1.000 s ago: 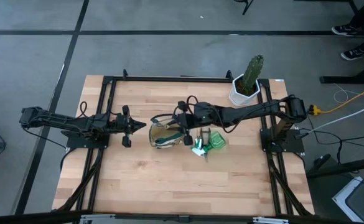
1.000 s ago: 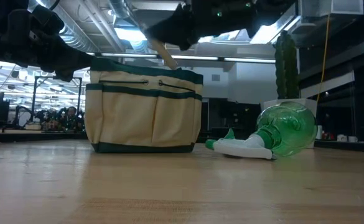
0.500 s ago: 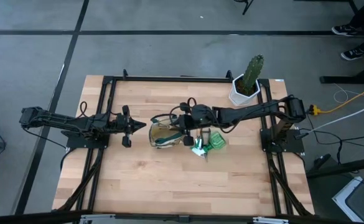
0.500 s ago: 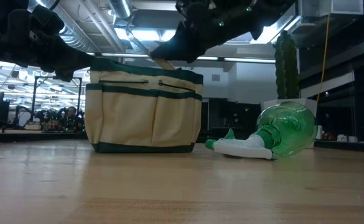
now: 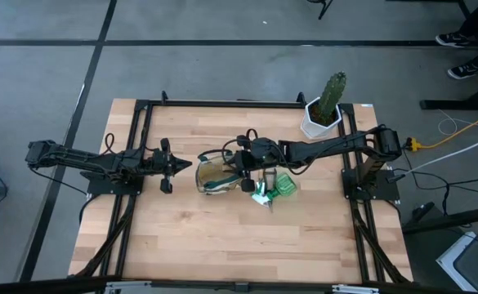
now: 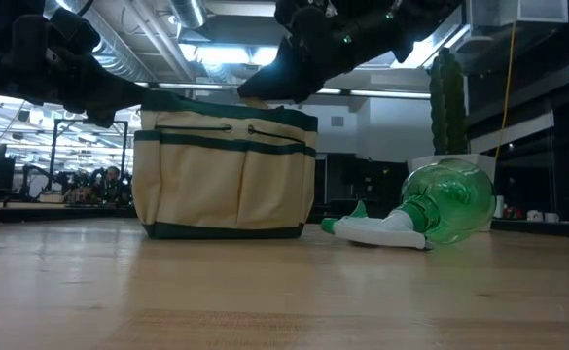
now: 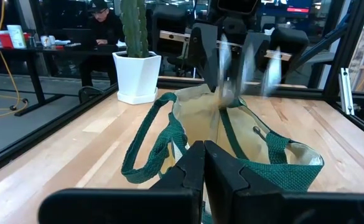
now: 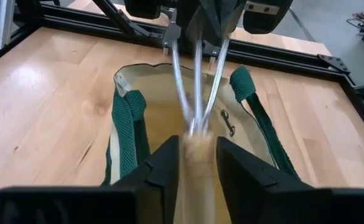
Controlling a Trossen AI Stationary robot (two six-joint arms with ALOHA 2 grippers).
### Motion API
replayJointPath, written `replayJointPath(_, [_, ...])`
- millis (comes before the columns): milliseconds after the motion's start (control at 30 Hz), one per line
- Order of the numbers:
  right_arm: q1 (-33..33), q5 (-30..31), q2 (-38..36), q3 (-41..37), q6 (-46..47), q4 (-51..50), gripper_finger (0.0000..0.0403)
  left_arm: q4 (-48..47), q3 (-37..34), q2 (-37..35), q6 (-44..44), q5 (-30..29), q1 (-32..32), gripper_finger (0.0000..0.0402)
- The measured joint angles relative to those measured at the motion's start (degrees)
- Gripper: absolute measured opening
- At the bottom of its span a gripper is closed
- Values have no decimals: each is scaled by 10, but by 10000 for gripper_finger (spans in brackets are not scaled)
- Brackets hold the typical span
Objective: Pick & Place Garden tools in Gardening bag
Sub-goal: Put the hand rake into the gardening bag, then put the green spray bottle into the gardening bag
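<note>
The right hand [image 8: 197,163] has just let go of the fork [image 8: 196,99], prongs over the open gardening bag [image 8: 132,112].

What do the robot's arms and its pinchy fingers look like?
Both arms are thin, dark and jointed, with black cables looping along them. The left gripper and the right gripper each end in two chunky, matte black fingers with flat inner faces. I see no markings on them.
</note>
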Motion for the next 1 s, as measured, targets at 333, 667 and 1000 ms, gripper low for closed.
replayJointPath(333, [0,-3,-10,0,39,-13,162,0,0,0,0,0,0,4])
replayJointPath(667, [0,-37,-159,0,90,-196,156,0,0,0,0,0,0,4])
replayJointPath(1000, [62,-51,-190,0,193,-338,156,0,0,0,0,0,0,4])
